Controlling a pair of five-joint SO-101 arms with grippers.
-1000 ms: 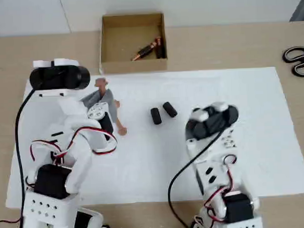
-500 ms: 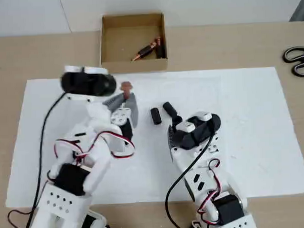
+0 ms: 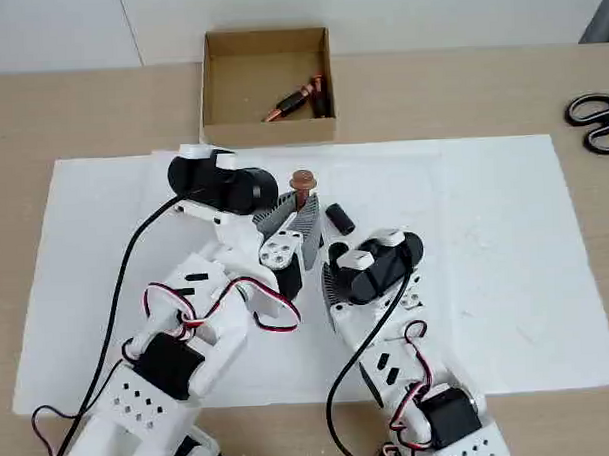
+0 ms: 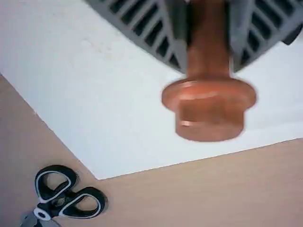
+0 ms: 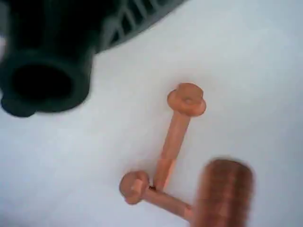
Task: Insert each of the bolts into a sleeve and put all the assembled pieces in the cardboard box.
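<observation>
Had a bolt point(image 3: 302, 179) pinched by the shank in the left gripper point(image 4: 208, 49), head poking out, over the paper point(image 3: 505, 241) near the box point(image 3: 206, 91). Had a sleeve point(image 5: 41, 78) clamped in the right gripper point(image 3: 333, 262), close alongside. Looked like the mating step: called for lining thread up with bore. Caught two loose bolts point(image 5: 179, 132) from the right wrist; from above, two finished pieces point(image 3: 298, 98) lying in the box.

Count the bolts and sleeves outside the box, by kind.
Bolts: 3, a held bolt in the left jaws, two loose bolts on the paper.
Sleeves: 3, a held sleeve in the right jaws, two loose sleeves on the paper.
Total: 6.
</observation>
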